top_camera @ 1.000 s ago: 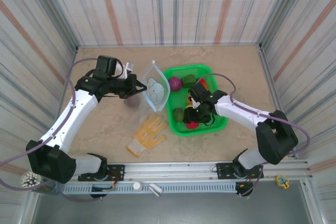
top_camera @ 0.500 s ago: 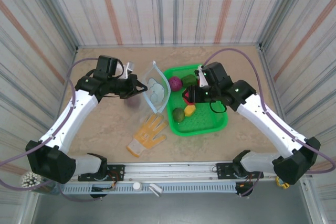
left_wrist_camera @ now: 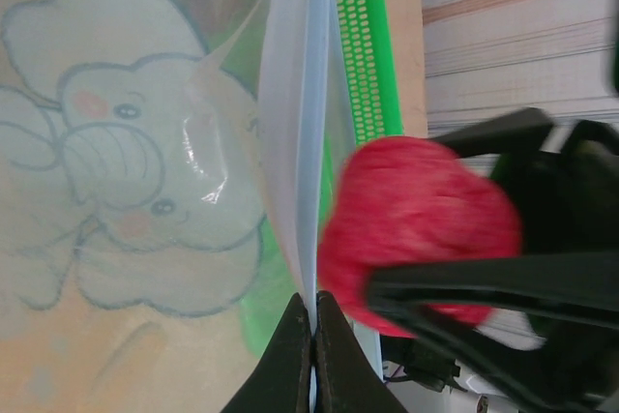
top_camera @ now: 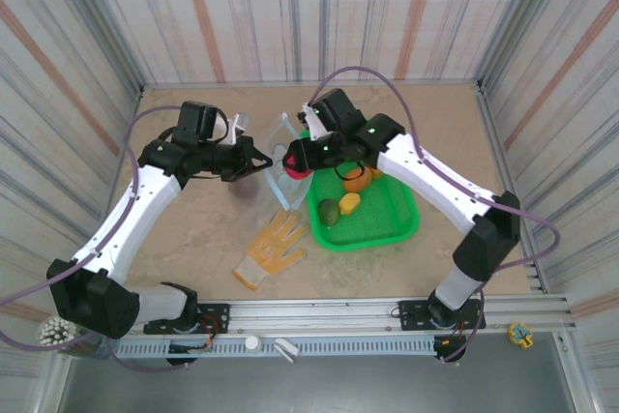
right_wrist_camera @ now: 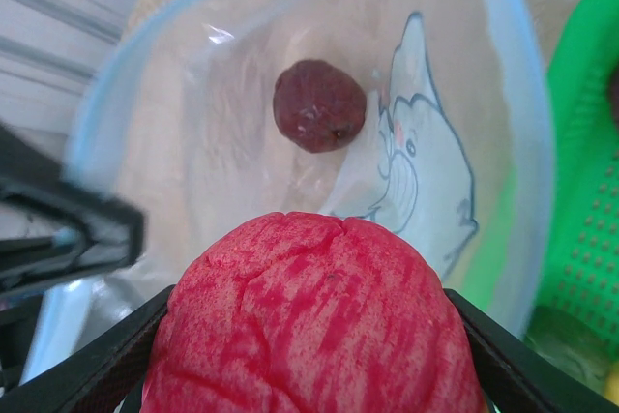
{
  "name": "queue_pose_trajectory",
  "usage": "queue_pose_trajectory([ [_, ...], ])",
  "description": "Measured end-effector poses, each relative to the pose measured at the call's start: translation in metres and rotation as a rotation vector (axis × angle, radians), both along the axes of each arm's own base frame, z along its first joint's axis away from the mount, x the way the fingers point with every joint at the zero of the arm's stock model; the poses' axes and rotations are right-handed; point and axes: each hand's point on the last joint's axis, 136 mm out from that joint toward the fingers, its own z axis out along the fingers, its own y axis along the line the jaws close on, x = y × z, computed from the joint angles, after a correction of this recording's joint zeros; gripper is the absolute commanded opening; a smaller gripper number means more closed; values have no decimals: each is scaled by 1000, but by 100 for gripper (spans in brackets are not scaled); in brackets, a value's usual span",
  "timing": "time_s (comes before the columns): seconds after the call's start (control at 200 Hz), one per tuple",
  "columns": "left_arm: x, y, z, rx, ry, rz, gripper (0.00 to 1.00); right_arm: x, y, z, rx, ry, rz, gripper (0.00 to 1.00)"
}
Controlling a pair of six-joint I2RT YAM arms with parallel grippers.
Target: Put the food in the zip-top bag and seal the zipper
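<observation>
The clear zip-top bag [top_camera: 281, 173] stands with its mouth held open between the arms. My left gripper [top_camera: 261, 161] [left_wrist_camera: 313, 321] is shut on its pale blue zipper [left_wrist_camera: 310, 132]. My right gripper [top_camera: 293, 160] [right_wrist_camera: 314, 336] is shut on a red food piece [right_wrist_camera: 314, 321] [left_wrist_camera: 416, 229], right at the bag's mouth. A dark red food piece [right_wrist_camera: 319, 105] lies inside the bag. More food sits in the green basket [top_camera: 387, 224]: a green piece [top_camera: 330, 211], a yellow piece [top_camera: 350, 203] and an orange piece [top_camera: 356, 182].
A yellow-orange work glove [top_camera: 274, 247] lies on the table in front of the bag. The basket's green wall [right_wrist_camera: 580, 210] is just right of the bag. Striped walls enclose the table on three sides.
My right arm has lifted the red piece out of the basket and swung left to the bag's mouth. The left arm and the bag have stayed put.
</observation>
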Motion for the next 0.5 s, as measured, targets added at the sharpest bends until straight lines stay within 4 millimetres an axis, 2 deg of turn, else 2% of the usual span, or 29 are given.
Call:
queue_pose_trajectory([
  [0.14,1,-2,7,-6,-18,-4,0,-6,14,-24,-13,69,43,63],
  [0.23,2,-2,10,-8,-26,-4,0,-11,22,-27,5,94,72,79],
  [0.311,2,-2,11,-8,-27,-3,0,-16,27,-27,12,101,85,88],
  [0.501,2,-1,10,-5,-28,-4,0,-21,27,-33,19,110,97,90],
])
